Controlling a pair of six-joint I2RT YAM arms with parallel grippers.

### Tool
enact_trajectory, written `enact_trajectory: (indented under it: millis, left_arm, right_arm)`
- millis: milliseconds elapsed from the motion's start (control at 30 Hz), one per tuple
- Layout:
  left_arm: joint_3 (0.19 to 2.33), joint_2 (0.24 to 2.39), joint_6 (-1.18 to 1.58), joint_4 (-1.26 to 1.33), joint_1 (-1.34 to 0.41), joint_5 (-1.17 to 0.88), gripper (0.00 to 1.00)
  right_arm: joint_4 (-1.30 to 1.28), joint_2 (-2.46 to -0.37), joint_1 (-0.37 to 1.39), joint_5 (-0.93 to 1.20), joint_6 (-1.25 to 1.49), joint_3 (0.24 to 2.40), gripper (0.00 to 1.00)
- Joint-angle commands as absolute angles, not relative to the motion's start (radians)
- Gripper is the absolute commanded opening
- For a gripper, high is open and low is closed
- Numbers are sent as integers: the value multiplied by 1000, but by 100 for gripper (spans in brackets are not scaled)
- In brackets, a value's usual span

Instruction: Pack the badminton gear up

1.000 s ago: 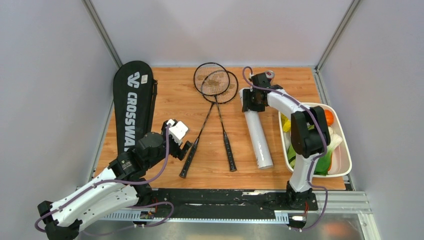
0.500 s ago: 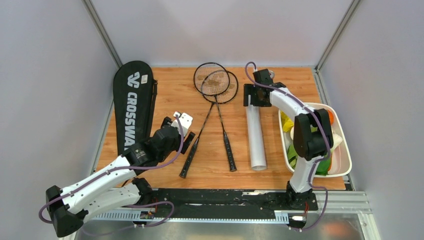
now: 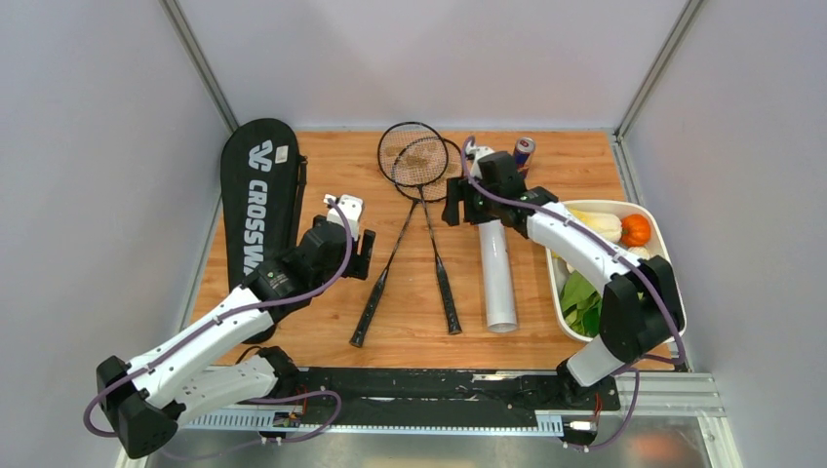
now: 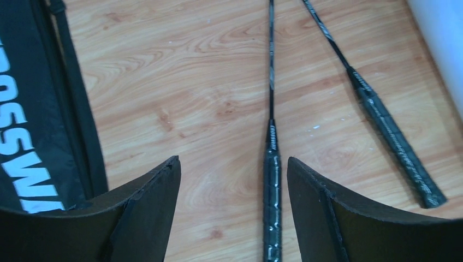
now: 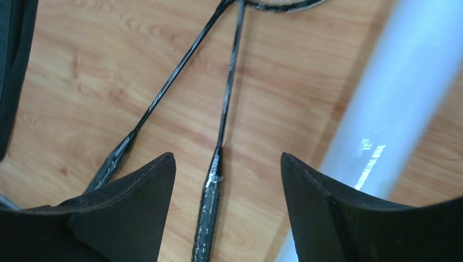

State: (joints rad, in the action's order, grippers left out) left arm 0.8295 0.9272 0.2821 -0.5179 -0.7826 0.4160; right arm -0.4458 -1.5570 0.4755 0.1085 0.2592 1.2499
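Two black rackets lie crossed mid-table, their heads point(image 3: 421, 161) at the back and their handles towards me. My left gripper point(image 3: 359, 249) hovers open over the left racket's handle point(image 4: 271, 202), which runs between the fingers close to the right one point(image 4: 316, 207). The right gripper point(image 3: 454, 202) is open above the other racket's handle point(image 5: 210, 213), empty, with the white tube point(image 5: 393, 109) just to its right. That tube point(image 3: 499, 278) lies lengthwise right of the rackets. The black CROSSWAY bag point(image 3: 258, 205) lies flat along the left side.
A red-and-blue can point(image 3: 524, 151) stands at the back behind the right gripper. A white tray point(image 3: 673, 322) of vegetables sits by the right edge. Grey walls close in the table on three sides.
My right gripper has left the tube's far end and swung left over the rackets, jaws wider. The tube's near end has shifted left. The left gripper has moved farther up the table.
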Motion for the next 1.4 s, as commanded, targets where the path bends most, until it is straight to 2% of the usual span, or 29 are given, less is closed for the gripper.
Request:
enact_trajectory:
  millis: [0,267,433,667,700,867,900,1167,1367]
  left_arm:
    - [824,883,389,-475,-779,341,77]
    - [776,783,577,-489,-779,351,76]
    - [770,766,721,-534,-778,345,74]
    - [666,725,825,-468,-777,357,70]
    - [658,727,832,-461,-778,359,70]
    - [639,757,858,-399,-777,366,66]
    - [639,763,860,-387,-776,366,66]
    - [684,924,906,-178,-725,290,64]
    - [728,1130,909,-34,-679,213,66]
  right_arm:
    - [-338,-1610,554,157,306,1182,71]
    - [-246,-1759,640,24,304,1150,48]
    - [-170,-1801,657,-42,293,1112,45]
    - [-143,-1879,693,-70,293,1125,40]
    - [-143,-1885,698,-74,293,1128,37]
    - [-147,-1874,707,-91,313,1125,4]
    - [-147,-1858,707,-92,324,1121,0]
    - [-81,-1672,726,-44,423,1015,0]
    - [7,-1548,747,-20,493,899,0]
